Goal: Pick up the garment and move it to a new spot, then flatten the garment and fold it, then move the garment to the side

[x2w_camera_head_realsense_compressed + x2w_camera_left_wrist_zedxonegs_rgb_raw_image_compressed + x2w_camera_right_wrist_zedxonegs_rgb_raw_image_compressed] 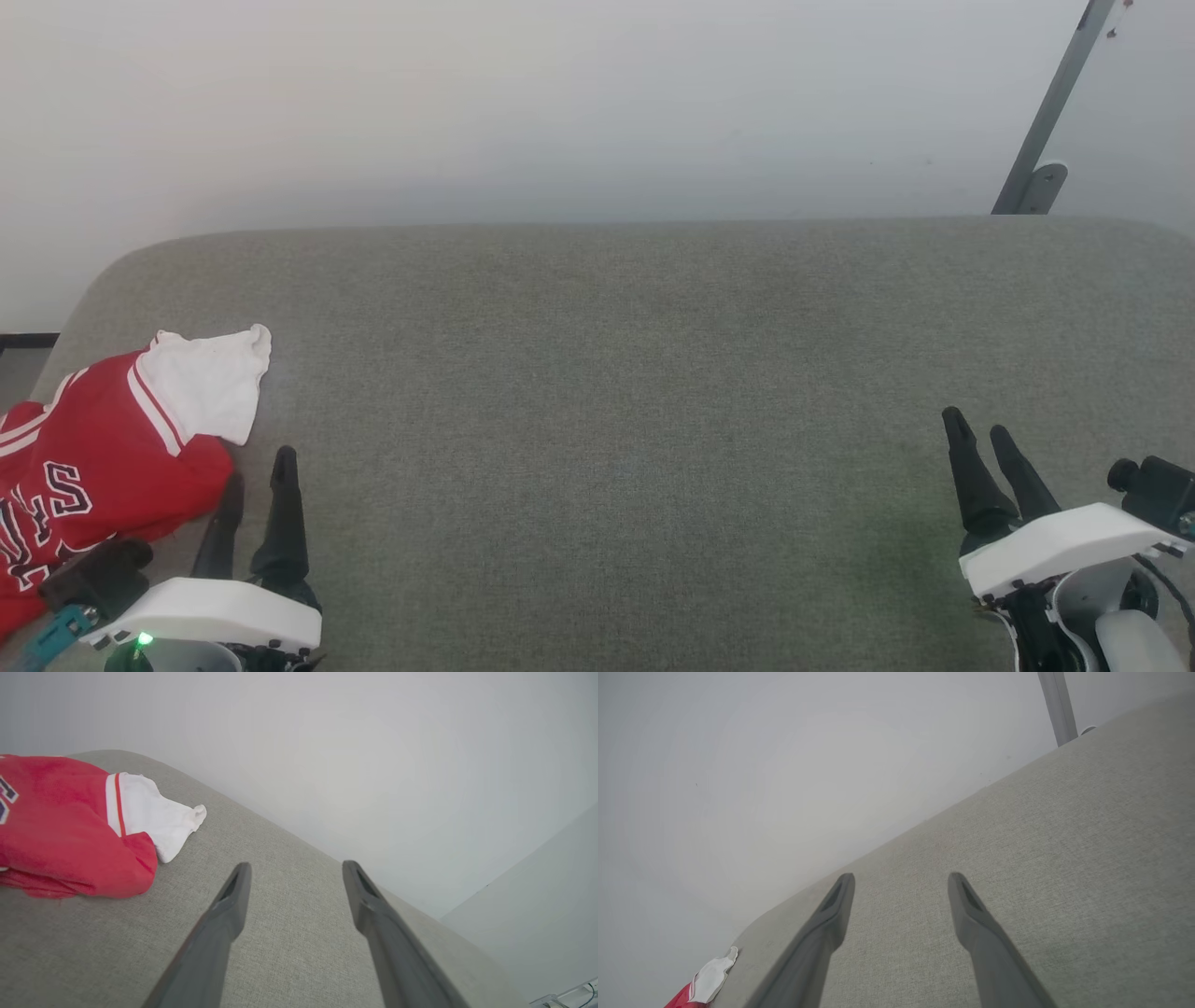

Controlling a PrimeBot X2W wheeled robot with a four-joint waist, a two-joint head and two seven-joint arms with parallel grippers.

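I read this as the very start of the job. The garment (103, 467) lies bunched at about 8 o'clock in the head view, at the left end of the grey fabric-covered counter (607, 420). One white sleeve flops out toward 2 o'clock. It is neither flat nor folded, so the lift, the move, the flattening, the fold and the final shift to the side all look left to do.

My left gripper (259, 469) sits at 7 o'clock, just beside the red cloth, its fingers spread and empty. My right gripper (976, 425) is at 4 o'clock, well apart from the shirt, likewise released with nothing between its fingers.

The frame edge cuts the shirt off at 9 o'clock, and dark gear on my left wrist covers its near hem. Only part of the black lettering shows, skewed by the folds. I cannot tell how the far sleeve lies.
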